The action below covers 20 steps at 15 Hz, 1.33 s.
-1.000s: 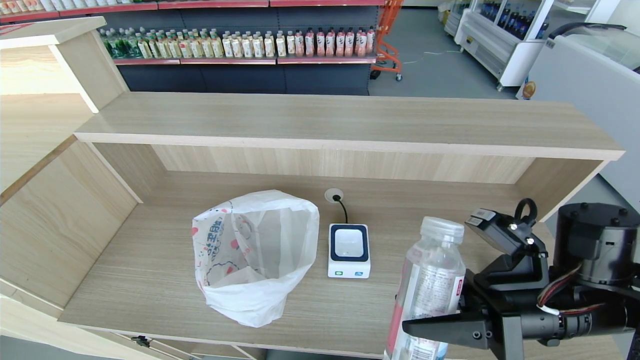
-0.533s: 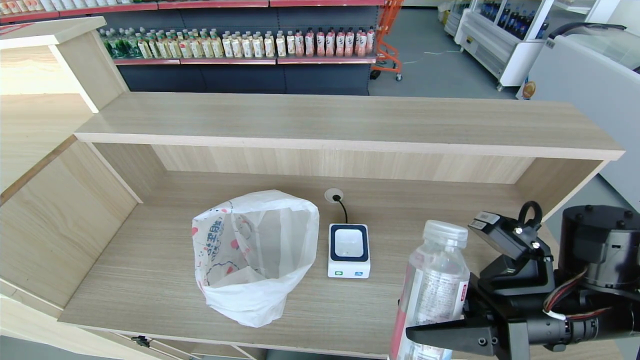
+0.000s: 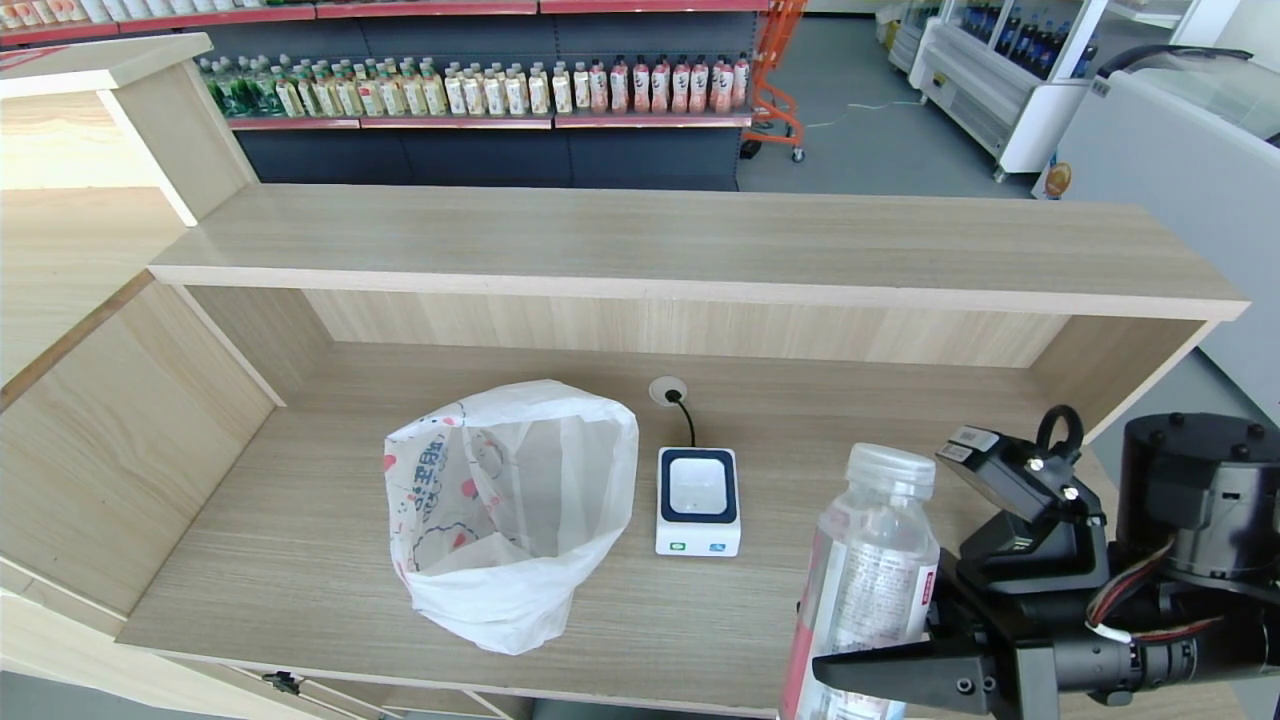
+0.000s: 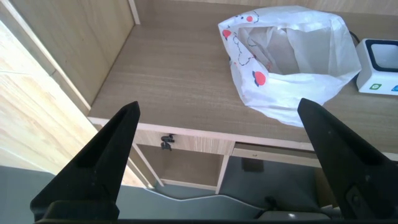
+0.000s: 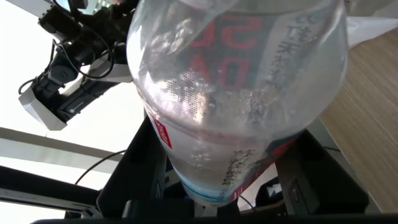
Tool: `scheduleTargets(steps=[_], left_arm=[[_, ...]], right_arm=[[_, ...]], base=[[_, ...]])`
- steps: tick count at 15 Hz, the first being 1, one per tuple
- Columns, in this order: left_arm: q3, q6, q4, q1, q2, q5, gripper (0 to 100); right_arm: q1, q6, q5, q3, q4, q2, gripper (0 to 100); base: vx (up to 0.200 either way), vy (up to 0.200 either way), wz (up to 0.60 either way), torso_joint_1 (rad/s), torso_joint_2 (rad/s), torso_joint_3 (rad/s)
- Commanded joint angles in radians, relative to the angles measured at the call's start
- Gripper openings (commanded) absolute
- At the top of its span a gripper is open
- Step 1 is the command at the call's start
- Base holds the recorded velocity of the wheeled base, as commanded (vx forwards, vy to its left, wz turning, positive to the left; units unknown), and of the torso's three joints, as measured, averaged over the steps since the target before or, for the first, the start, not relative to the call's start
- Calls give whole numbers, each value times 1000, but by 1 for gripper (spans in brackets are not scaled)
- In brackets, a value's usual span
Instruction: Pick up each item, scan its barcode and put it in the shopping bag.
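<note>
We judge the task to be at its first item. The right claw (image 3: 880, 655) is clenched on a clear water bottle (image 3: 872, 560), gripping it around the label. It holds the bottle upright, cap on top, above the near right part of the table (image 3: 300, 540). In the right wrist view the bottle (image 5: 236, 93) sits between the claw's dark fingers.

The bottle is not yet over the barcode scanner (image 3: 698, 500), which lies near it on the robot's left, window facing up. The scan has therefore not been made, as far as we can judge. The white shopping bag (image 3: 505, 510) stands open just beside the scanner on its far side from the bottle, and we make out no item inside it. Scanning and bagging this bottle are left to do. We see no other items waiting on the table.

The left claw (image 4: 217, 165) is released, fingers wide apart and holding nothing. It hangs off the table's near edge, on the robot's left of the bag (image 4: 292, 56).

The scanner's black cable (image 3: 684, 415) runs back to a hole in the table, away from the bottle's path. The bag's floppy rim leans close to the scanner and could be brushed. A raised ledge (image 3: 700, 240) tops the table's far side, with shelves of drinks (image 3: 480, 90) beyond it.
</note>
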Motion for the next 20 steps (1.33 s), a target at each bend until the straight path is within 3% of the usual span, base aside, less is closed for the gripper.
scheduleTargets(steps=[1, 20], left_arm=[[0, -1, 0, 0, 0, 0, 100], [0, -1, 0, 0, 0, 0, 100]], right_arm=[[0, 0, 0, 1, 0, 4, 0], [-6, 0, 0, 4, -13, 1, 0]], base=[[0, 0, 0, 0, 0, 0], [0, 0, 0, 0, 0, 0]])
